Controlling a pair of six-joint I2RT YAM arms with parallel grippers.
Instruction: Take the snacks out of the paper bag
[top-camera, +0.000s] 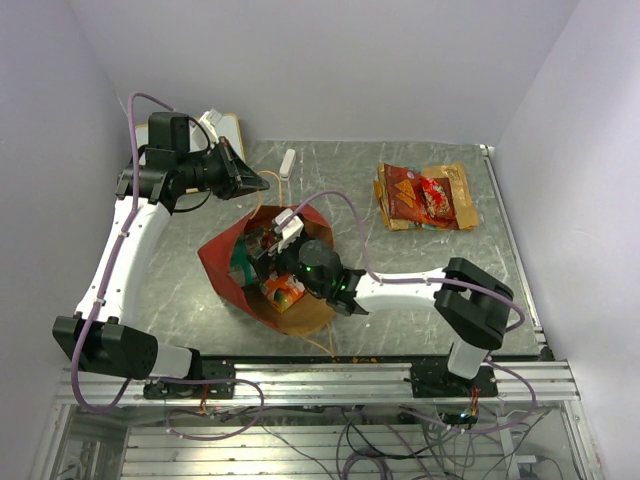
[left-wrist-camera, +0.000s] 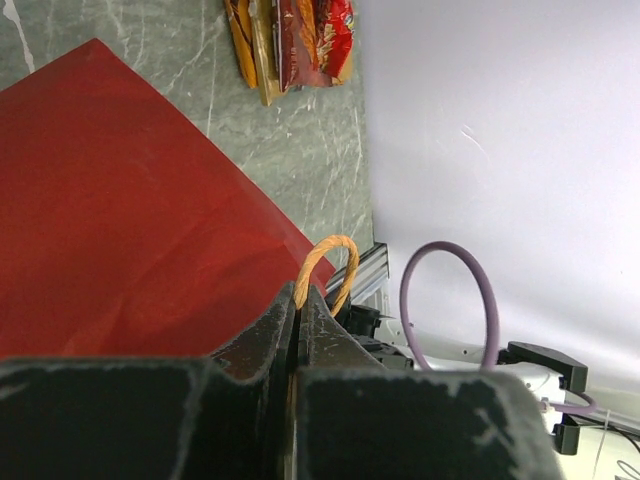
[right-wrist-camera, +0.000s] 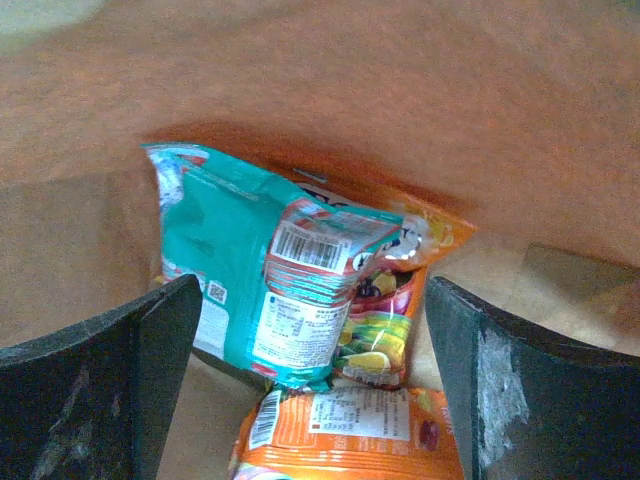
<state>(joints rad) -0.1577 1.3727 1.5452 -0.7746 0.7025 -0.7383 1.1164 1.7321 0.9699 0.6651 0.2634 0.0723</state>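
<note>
Left fingers (left-wrist-camera: 260, 345) clench the cord handle (left-wrist-camera: 325, 262) of the paper bag (left-wrist-camera: 120, 200); right fingers (right-wrist-camera: 100, 370) spread above a barcoded teal snack (right-wrist-camera: 230, 260).

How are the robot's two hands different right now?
The left hand is shut tight, while the right hand is wide open. The left hand pinches the paper bag's cord handle; the right hand holds nothing. The left hand is outside the bag, and the right hand is down inside it, over the teal packet. Both have two dark fingers.
</note>
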